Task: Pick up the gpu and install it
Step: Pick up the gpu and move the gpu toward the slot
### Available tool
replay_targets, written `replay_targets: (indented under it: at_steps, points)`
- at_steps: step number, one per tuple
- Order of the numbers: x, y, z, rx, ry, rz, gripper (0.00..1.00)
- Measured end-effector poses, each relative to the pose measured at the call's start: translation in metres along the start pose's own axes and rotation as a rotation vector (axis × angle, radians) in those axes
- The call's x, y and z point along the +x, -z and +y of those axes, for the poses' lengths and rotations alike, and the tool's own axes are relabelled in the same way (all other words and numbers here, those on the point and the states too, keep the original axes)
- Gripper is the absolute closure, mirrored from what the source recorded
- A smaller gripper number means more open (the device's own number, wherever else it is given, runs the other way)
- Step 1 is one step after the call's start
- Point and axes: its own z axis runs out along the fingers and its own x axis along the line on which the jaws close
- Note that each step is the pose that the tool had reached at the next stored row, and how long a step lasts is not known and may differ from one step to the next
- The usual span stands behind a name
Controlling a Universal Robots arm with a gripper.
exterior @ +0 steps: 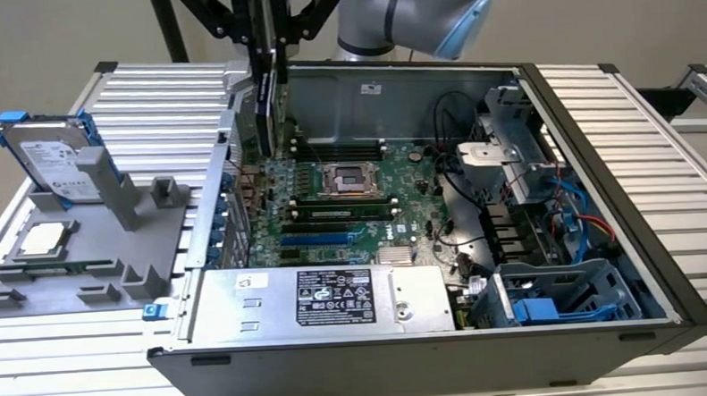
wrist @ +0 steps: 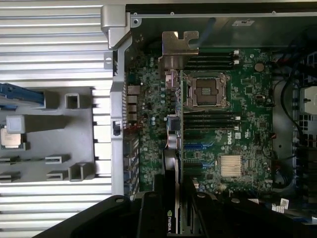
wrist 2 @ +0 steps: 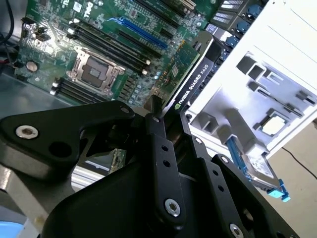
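- In the exterior view, I see the gripper (exterior: 265, 36) clenched on the gpu (exterior: 271, 112), which stands upright over the motherboard (exterior: 330, 208).
- The first wrist view gives me the card edge-on, with its silver bracket (wrist: 178, 47) at the motherboard's edge.
- The second wrist view shows the card's black cooler face, and a hard drive (wrist 2: 257, 168) well apart from the motherboard.

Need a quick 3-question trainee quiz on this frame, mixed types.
1. True or false: the end effector grips the gpu over the motherboard.
2. The hard drive stands in: A) the grey fixture B) the power supply C) the end effector.
3. Fill in: in the exterior view, the fixture sits on the ____ of the case.
Key: 1 true; 2 A; 3 left.
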Motion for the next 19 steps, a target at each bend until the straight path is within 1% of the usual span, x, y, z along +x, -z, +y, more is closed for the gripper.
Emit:
replay_targets:
  at_steps: [19]
  points:
    - [-0.0177, -0.0001, 0.0006, 0.0001, 0.0, 0.0, 1.0]
